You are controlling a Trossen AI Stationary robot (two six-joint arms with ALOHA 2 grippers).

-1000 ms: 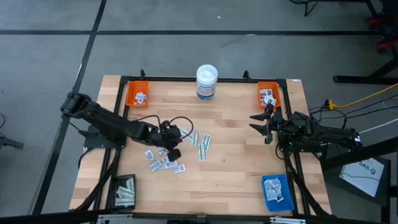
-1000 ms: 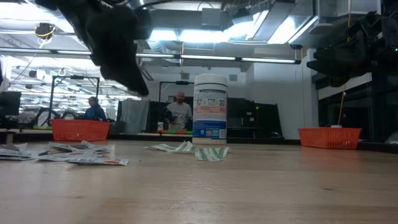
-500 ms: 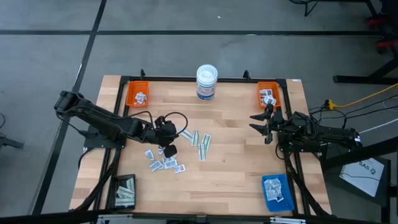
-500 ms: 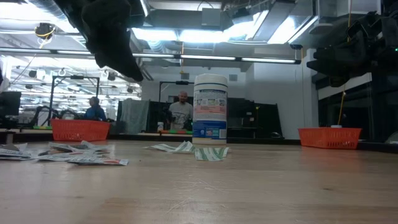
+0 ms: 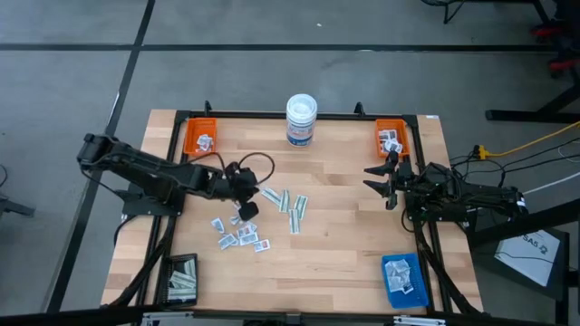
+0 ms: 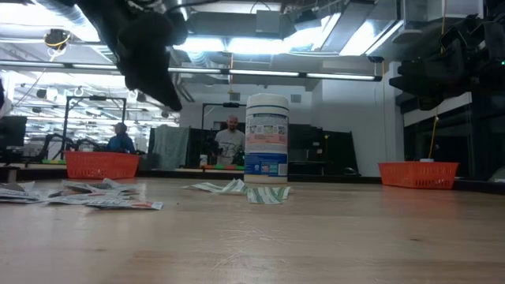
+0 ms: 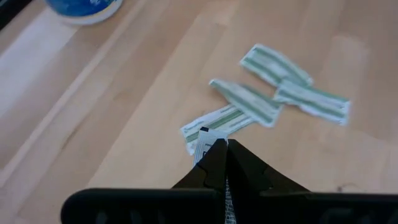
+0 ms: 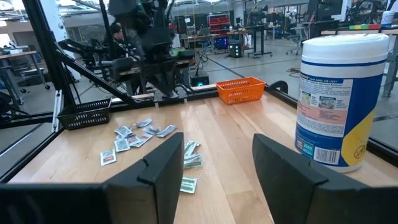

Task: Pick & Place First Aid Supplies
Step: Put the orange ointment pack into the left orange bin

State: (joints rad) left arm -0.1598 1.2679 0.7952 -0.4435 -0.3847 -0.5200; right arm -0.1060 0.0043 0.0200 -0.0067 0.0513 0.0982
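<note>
Several small white first aid packets (image 5: 240,237) lie flat on the wooden table, left of centre. Pale green strips (image 5: 288,206) lie just right of them and also show in the left wrist view (image 7: 249,102). My left gripper (image 5: 246,211) hangs above the table between the two groups, shut on one small white packet (image 7: 202,138). My right gripper (image 5: 381,177) waits open at the table's right side, level and holding nothing (image 8: 217,168). My left gripper pinches the small white packet between its two fingertips (image 7: 214,155). One printed end (image 7: 200,135) sticks out past the tips. The fingers slant down from the table's left side. The packet is lifted clear of the table.
A white tub with a blue label (image 5: 301,119) stands at the far middle. Orange trays sit at the far left (image 5: 200,137) and far right (image 5: 391,138). A black tray (image 5: 181,279) is at the near left and a blue tray (image 5: 403,279) at the near right.
My left gripper has risen a little and edged toward the table's far side, still near the loose packets. It has stayed shut on its packet. The right arm has kept still.
</note>
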